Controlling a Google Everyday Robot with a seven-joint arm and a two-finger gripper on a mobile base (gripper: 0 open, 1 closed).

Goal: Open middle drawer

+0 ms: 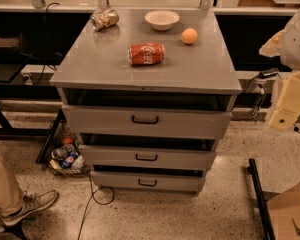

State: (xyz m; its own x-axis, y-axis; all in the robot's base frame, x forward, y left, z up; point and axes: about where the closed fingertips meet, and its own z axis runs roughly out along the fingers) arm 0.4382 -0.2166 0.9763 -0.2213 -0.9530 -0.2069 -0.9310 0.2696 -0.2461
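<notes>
The grey metal cabinet [146,69] has three drawers stacked in its front. The middle drawer [185,159] is the second one, wide and shallow, with a small black bar handle [146,157]. A dark gap shows above its front. The taller top drawer [190,124] and the lowest drawer [175,182] also show dark gaps above them. My gripper [289,103] is at the right edge of the view, beside the cabinet's right side and higher than the cabinet's top. It is well apart from the middle drawer's handle and holds nothing that I can see.
On the cabinet top lie a red soda can [146,53], a white bowl [162,19], an orange [189,36] and a crumpled can [105,19]. A person's shoe [32,204] is at bottom left, near a basket [65,158]. A black bar [257,196] lies on the floor at right.
</notes>
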